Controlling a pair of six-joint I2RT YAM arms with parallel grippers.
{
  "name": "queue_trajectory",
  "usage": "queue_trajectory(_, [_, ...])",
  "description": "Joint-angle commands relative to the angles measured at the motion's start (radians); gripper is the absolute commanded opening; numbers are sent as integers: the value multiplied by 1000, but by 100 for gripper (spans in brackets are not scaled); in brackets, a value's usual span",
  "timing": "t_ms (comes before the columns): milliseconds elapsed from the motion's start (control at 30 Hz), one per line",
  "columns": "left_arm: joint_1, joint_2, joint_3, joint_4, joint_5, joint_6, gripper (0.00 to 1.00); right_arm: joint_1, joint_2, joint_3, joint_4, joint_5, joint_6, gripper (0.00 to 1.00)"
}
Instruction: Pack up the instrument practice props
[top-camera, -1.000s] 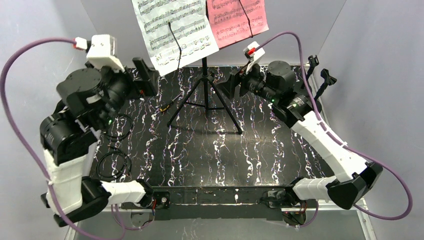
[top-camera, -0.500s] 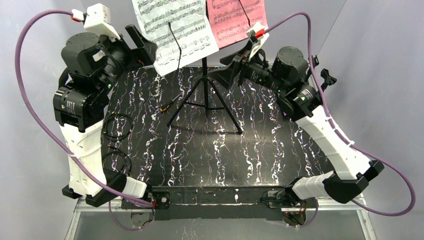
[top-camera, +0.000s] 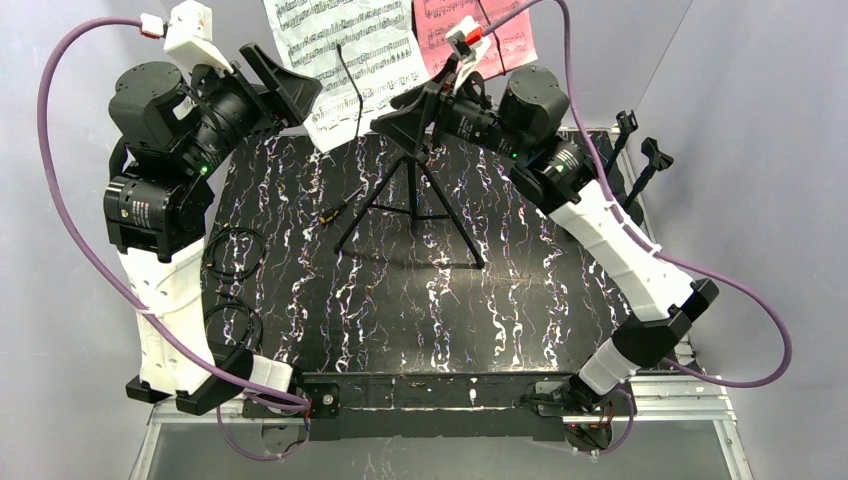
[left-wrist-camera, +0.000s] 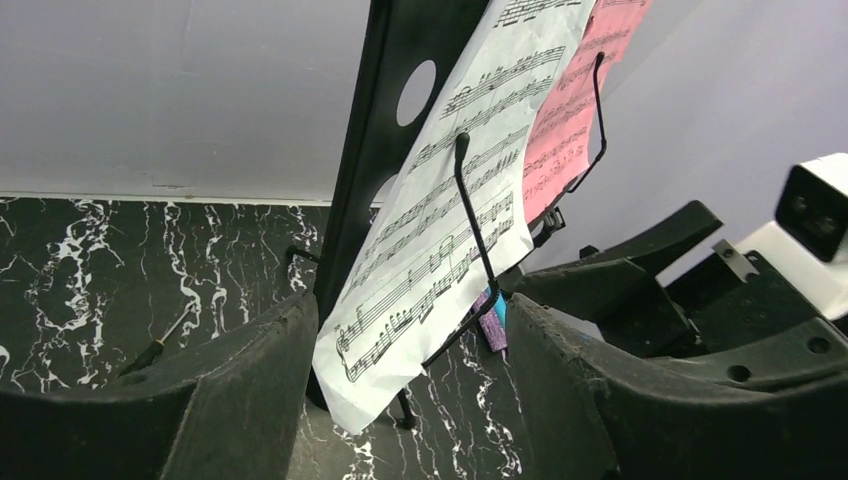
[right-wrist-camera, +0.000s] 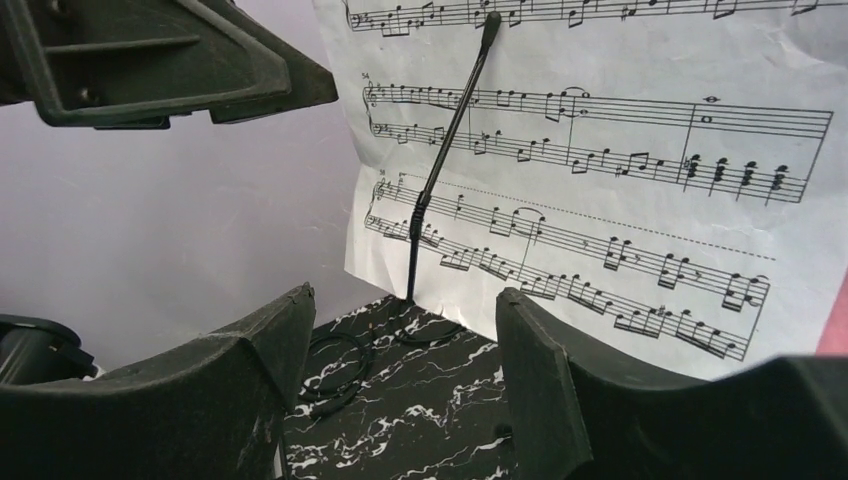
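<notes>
A white music sheet (top-camera: 345, 55) and a pink music sheet (top-camera: 478, 35) rest on the tall black stand, each behind a thin wire arm. My left gripper (top-camera: 295, 88) is open at the white sheet's left edge. In the left wrist view the white sheet's (left-wrist-camera: 440, 215) lower corner hangs between the spread fingers of that gripper (left-wrist-camera: 410, 325), untouched. Slivers of a purple microphone (left-wrist-camera: 491, 330) and a blue microphone (left-wrist-camera: 501, 311) peek out behind it. My right gripper (top-camera: 395, 120) is open just below the sheet (right-wrist-camera: 600, 180), with nothing between its fingers (right-wrist-camera: 405, 310).
The stand's tripod legs (top-camera: 410, 205) spread over the back middle of the marbled table. Coiled black cables (top-camera: 235, 252) lie at the left edge. Two small black holders (top-camera: 640, 150) stand at the right edge. The perforated black plate (left-wrist-camera: 385, 130) backs the sheets.
Both arms have risen toward the stand. The left gripper reached the white sheet's edge and narrowed its jaws. The right gripper swung left under the sheets.
</notes>
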Motion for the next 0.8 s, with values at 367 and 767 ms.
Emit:
queue_trajectory(367, [15, 6, 0, 80, 59, 1, 64, 8, 152, 213, 79, 15, 41, 73])
queue_trajectory(767, [15, 35, 11, 133, 134, -11, 64, 8, 208, 274, 88, 8, 33, 71])
